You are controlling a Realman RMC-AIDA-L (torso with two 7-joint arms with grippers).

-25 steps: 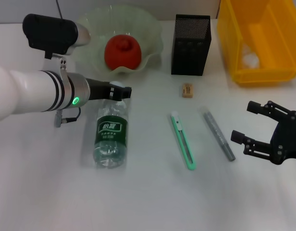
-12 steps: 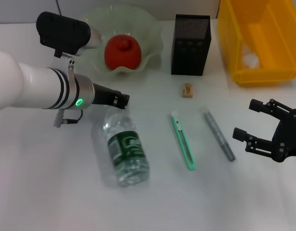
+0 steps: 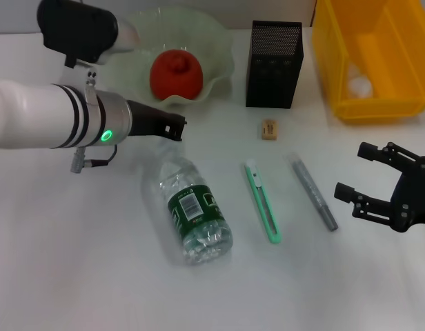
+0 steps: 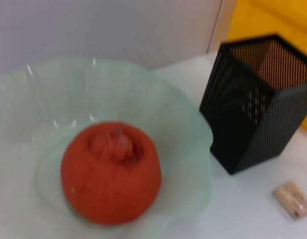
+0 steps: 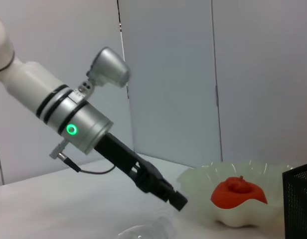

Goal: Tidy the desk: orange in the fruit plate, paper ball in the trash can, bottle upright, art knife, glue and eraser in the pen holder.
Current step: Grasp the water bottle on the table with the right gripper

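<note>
A: Left gripper (image 3: 176,129), head view: upper left of centre, just above the cap end of the clear plastic water bottle (image 3: 194,212) with the green label. Fingers drawn together, nothing between them.

B: Bottle itself?

A: On its side on the white table (image 3: 74,262), centre-left of frame, lying diagonally, cap end toward the gripper. Whether the tip touches it, cannot tell.

B: Right gripper (image 3: 364,181)?

A: Right edge, lower half, black fingers spread wide, empty, hovering clear of the grey glue stick (image 3: 313,192).

B: Other items?

A: Red-orange fruit (image 3: 176,75) sits in the pale green wavy-rimmed glass plate (image 3: 219,41), upper centre-left. Black mesh pen holder (image 3: 275,64) stands just right of the plate. Small tan eraser (image 3: 269,129) below the holder. Mint-green art knife (image 3: 263,201) lies centre, beside the glue stick, the two apart. Yellow plastic bin (image 3: 378,107), upper right, holds a white crumpled paper ball (image 3: 359,84).
</note>
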